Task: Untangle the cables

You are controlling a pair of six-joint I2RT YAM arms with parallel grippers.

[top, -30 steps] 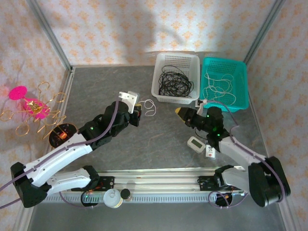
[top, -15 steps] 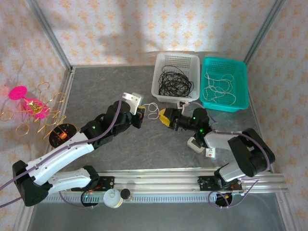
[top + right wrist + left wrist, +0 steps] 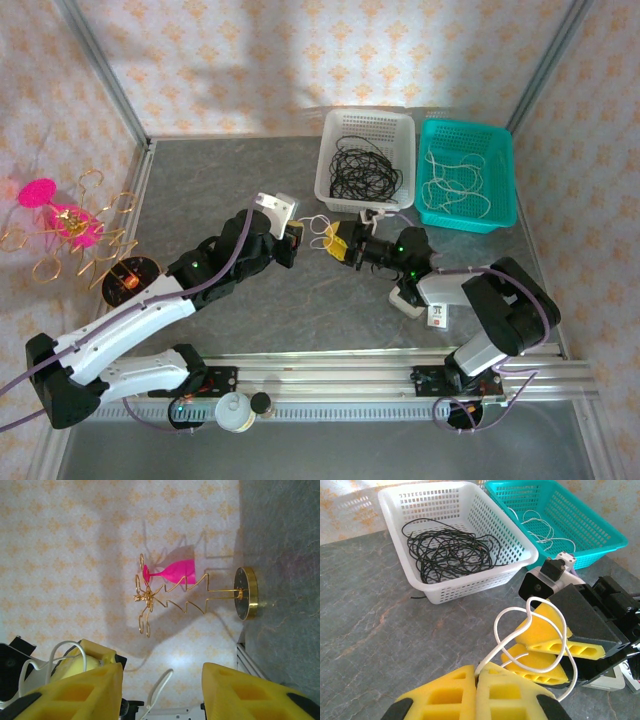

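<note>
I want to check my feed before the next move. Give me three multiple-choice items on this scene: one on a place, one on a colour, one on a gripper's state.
1. Where do the black cables lie?
A. in the white basket
B. in the teal basket
C. on the bare table

2. What colour is the cable in the left gripper?
A. black
B. white
C. purple

3. How does the right gripper stand?
A. shut on a cable
B. shut, empty
C. open

Answers:
1 A: the dark coil sits inside the white basket.
2 B: the left wrist view shows a white loop pinched between the shut jaws.
3 C: the right wrist view shows a wide gap between its jaws.
</note>
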